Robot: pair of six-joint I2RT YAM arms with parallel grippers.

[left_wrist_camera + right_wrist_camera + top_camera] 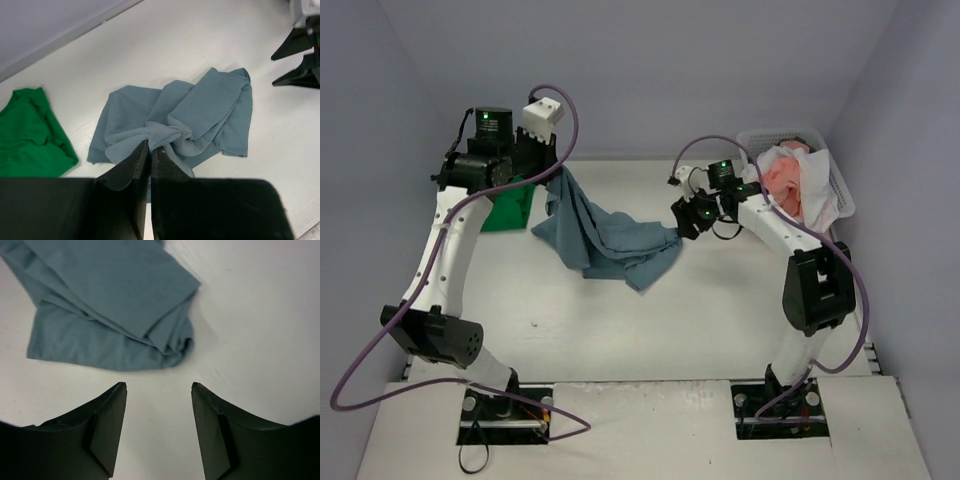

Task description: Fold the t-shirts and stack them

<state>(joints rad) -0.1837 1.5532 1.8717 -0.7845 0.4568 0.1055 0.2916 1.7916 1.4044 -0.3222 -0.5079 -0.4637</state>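
though left pincer (pixel 149 146) grips the blue t-shirt (pixel 205 107), only overhead shows the basket (pixel 772 134).

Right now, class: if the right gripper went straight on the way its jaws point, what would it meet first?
Probably the bare table just short of the blue-grey t-shirt: the right gripper, jaws open, points down at white surface, the shirt's edge lying beyond. Depth is unclear.

blue-grey t-shirt (pixel 210 105): soft matt cloth, rumpled and creased
green t-shirt (pixel 30 135): matt cloth, few creases
table (pixel 720 320): white matt top, faintly streaked
right gripper (pixel 158 386): black plastic, matt, smooth faces
mesh basket (pixel 770 134): white plastic, slight sheen
left arm link (pixel 445 250): smooth white shell, black matt joints
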